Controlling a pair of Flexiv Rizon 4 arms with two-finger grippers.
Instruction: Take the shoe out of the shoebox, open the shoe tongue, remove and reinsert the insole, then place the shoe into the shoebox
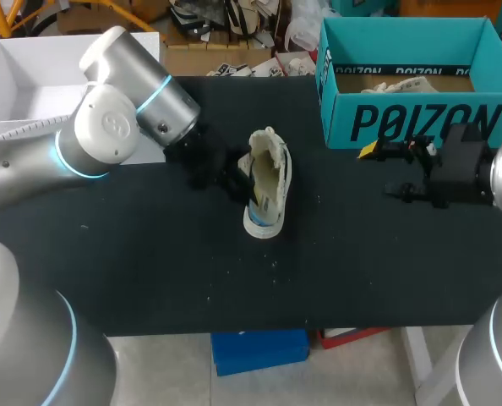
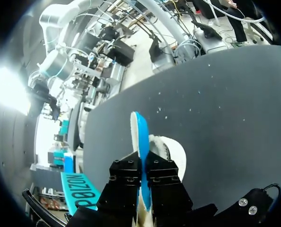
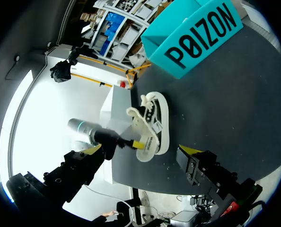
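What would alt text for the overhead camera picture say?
A white shoe stands upright on a black table, the left gripper shut on its insole. The right gripper hangs open in front of a teal shoebox.

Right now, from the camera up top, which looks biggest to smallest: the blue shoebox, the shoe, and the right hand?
1. The shoebox, clearly the largest.
2. The shoe and the right hand look about alike in the head view, so I won't rank one above the other.
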